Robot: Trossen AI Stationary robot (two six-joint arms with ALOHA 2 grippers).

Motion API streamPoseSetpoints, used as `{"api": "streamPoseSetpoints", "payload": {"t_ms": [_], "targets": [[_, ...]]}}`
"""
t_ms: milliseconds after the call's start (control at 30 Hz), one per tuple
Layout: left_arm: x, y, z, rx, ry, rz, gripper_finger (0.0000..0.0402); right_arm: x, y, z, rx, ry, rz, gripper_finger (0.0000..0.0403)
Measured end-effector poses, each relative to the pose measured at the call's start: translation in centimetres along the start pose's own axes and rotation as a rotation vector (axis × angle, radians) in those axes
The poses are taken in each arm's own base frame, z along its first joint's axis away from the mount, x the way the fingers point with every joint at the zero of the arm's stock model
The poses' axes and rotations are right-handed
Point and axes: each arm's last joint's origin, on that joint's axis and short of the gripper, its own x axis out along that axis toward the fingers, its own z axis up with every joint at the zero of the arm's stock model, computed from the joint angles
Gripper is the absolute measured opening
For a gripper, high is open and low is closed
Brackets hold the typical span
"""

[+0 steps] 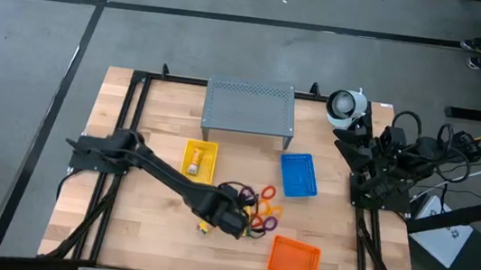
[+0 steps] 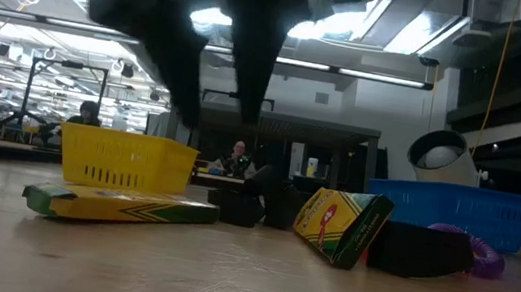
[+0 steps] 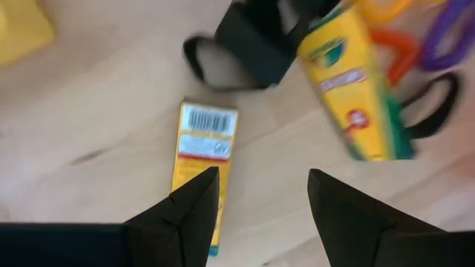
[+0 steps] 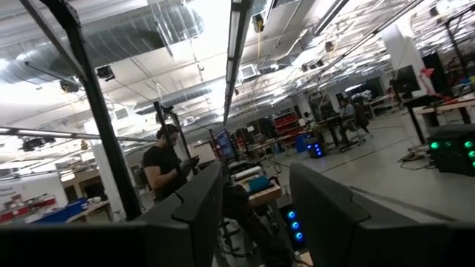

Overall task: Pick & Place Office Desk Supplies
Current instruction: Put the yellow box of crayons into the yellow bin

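The office desk supplies lie in a pile at the table's middle. A yellow-and-white packet point(image 3: 204, 144) lies flat. A second packet point(image 3: 355, 89) leans tilted against a black clip point(image 2: 418, 253). More black clips point(image 3: 249, 41) and orange and purple loops point(image 1: 266, 206) lie beside them. My left gripper point(image 3: 263, 193) hangs open over the pile, pointing down, its fingers point(image 2: 252, 54) clear of the table and just beside the flat packet. My right gripper point(image 4: 256, 200) waits open at the table's right edge, pointing up into the room.
A yellow tray point(image 1: 200, 160) stands left of the pile, a blue tray point(image 1: 298, 175) just behind it to the right and an orange tray point(image 1: 294, 257) near the front edge. A grey perforated stand point(image 1: 250, 109) sits at the back. People show in the room beyond.
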Motion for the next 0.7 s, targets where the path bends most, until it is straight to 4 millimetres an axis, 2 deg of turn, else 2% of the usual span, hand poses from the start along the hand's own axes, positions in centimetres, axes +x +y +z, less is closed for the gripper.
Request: {"api": "streamPoseSetpoints", "payload": {"t_ms": [167, 633, 700], "targets": [[0.6, -0.4, -0.6, 0.036, 0.018, 0.023, 0.0206, 0.0, 0.0, -0.3, 0.024, 0.031, 0.025, 0.016], [1.2, 0.3, -0.6, 0.037, -0.031, 0.087, 0.0294, 0.0, 0.0, -0.4, 0.049, 0.045, 0.03, 0.016], [1.9, 0.2, -0.7, 0.038, -0.03, 0.098, 0.0299, 0.0, 0.0, -0.4, 0.049, 0.045, 0.03, 0.016]]}}
